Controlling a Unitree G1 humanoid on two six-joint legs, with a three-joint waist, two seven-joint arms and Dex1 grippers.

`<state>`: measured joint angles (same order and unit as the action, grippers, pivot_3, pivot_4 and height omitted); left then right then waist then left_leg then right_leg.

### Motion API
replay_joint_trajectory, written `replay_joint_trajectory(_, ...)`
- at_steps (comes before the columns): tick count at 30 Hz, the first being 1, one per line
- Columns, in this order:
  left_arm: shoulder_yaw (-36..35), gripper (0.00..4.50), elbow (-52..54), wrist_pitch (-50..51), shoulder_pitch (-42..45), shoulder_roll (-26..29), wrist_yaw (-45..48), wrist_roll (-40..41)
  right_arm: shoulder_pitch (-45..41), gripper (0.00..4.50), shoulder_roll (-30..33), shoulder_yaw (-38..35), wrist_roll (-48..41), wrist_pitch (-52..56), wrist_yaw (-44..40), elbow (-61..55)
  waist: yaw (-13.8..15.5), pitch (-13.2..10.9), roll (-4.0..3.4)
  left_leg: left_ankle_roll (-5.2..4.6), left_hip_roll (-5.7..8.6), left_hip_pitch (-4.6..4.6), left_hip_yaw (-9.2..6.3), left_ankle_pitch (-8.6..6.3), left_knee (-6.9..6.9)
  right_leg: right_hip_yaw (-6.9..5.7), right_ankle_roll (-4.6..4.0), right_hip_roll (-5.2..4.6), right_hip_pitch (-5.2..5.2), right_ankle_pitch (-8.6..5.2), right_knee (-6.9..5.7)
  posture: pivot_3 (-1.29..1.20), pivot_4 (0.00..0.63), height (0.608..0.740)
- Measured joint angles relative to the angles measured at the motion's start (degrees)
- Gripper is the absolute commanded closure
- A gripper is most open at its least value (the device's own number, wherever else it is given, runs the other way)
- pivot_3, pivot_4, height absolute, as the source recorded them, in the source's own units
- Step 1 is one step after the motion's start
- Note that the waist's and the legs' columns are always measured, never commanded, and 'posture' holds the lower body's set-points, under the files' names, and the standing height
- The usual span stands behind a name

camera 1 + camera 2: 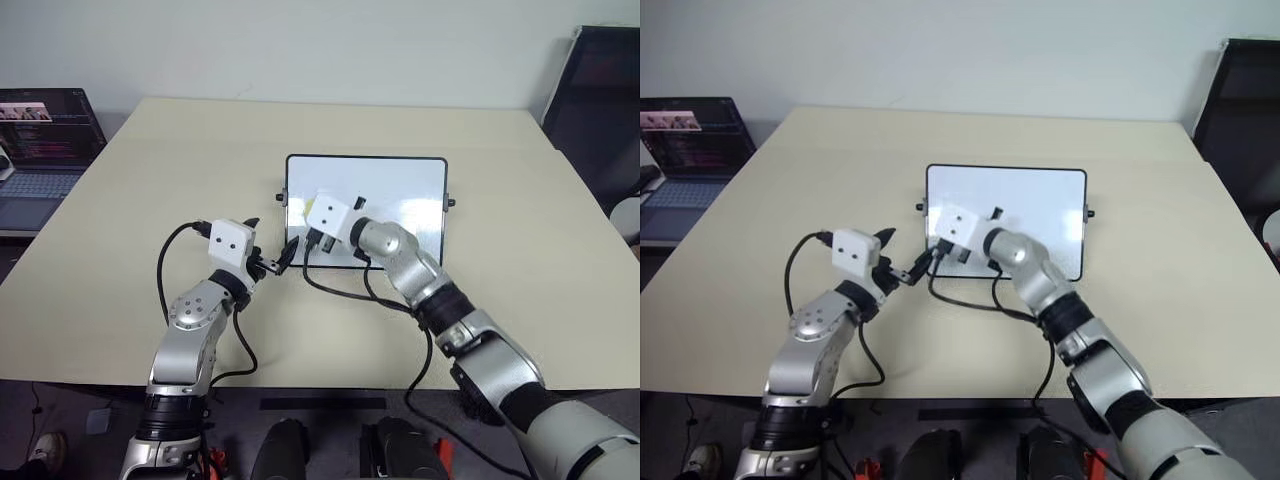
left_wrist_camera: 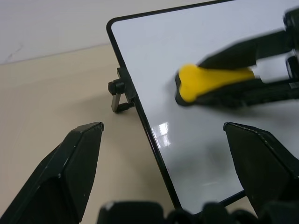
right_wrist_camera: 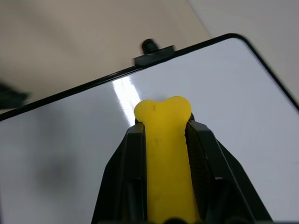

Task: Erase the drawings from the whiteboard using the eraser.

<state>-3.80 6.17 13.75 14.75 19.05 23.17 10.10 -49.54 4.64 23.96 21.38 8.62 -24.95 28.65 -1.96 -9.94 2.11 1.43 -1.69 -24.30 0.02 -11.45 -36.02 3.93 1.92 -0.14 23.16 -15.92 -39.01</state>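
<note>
The whiteboard (image 1: 400,190) stands tilted on the beige table (image 1: 150,200), its long side running across the view, with a small black knob (image 2: 113,87) at each short edge. Its white surface looks clean wherever it is visible; no marker squiggles can be made out.

The right pincer (image 3: 163,135) is clamped on the yellow eraser (image 3: 164,154), one black finger pressed against each long side. The eraser's long axis runs in line with the fingers, and its rounded, slightly notched yellow end sticks out past the fingertips. In the left wrist view the eraser (image 2: 210,80) lies low over the left part of the board, its tip aimed toward the board's left short edge; whether it touches the surface cannot be told.

The left pincer (image 2: 163,133) stands wide and holds nothing, straddling the board's near left edge, just beside the frame

A laptop (image 1: 45,140) sits off the table's far left corner
</note>
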Motion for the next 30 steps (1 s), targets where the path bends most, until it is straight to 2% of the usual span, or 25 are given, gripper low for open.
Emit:
replay_joint_trajectory(7, 0.02, 0.0, 0.08, 0.83, 0.34, 0.05, 0.0, -0.01, 9.95, 3.62, 3.98, 2.19, 0.45, 5.03, -3.98, -12.86, 0.14, 0.01, 0.01, 0.0, 0.01, 0.01, 0.0, 0.01, -0.05, -0.01, 0.02, 0.01, -0.04, 0.0, 0.0, 0.0, 0.15, 0.74)
replay_joint_trajectory(12, 0.04, 0.0, 0.09, 0.96, 0.61, 0.05, 0.05, -0.01, 8.84, 3.62, 4.19, 1.83, -0.13, 5.98, -3.71, -12.49, 0.17, 0.0, 0.01, -0.01, 0.01, 0.02, 0.04, 0.05, -0.05, -0.03, 0.02, 0.04, -0.04, 0.0, 0.0, 0.0, 0.15, 0.74)
replay_joint_trajectory(17, 0.08, 0.0, 0.11, 1.14, 0.72, 0.05, 0.16, 0.0, 5.92, 3.62, 4.24, -2.56, -2.07, 7.95, -2.31, -12.12, 0.16, 0.0, 0.01, -0.01, 0.02, 0.0, 0.03, 0.04, -0.03, 0.01, 0.03, 0.04, -0.01, 0.01, 0.03, 0.0, 0.15, 0.74)
replay_joint_trajectory(23, 0.13, 0.0, 0.63, 1.79, 0.71, 0.43, 0.92, 0.04, 6.64, 3.62, 6.45, -7.87, -6.37, 15.96, -4.94, -22.4, 0.17, -0.01, 0.0, 0.02, 0.02, -0.18, -0.04, 0.0, 0.04, -0.06, 0.03, 0.02, 0.12, 0.01, 0.07, 0.0, 0.15, 0.74)
replay_joint_trajectory(27, 0.13, 0.0, 1.35, 2.1, -0.1, 0.8, 1.27, 0.06, 15.04, 3.62, 11.32, -12.72, -6.79, 13.93, -2.34, -31.67, 0.44, 0.01, 0.03, 0.03, 0.08, -0.22, -0.01, -0.01, 0.04, -0.18, 0.03, -0.04, 0.06, 0.0, 0.16, 0.0, 0.15, 0.74)
replay_joint_trajectory(30, 0.35, 0.0, 1.46, 2.23, -0.69, 0.94, 1.43, 0.06, 22.5, 3.62, 13.73, -13.76, -6.55, 12.31, -0.5, -32.45, 0.22, 0.0, 0.02, 0.02, 0.04, -0.21, 0.06, -0.01, 0.0, -0.12, 0.03, 0.01, 0.09, 0.0, 0.11, 0.0, 0.15, 0.74)
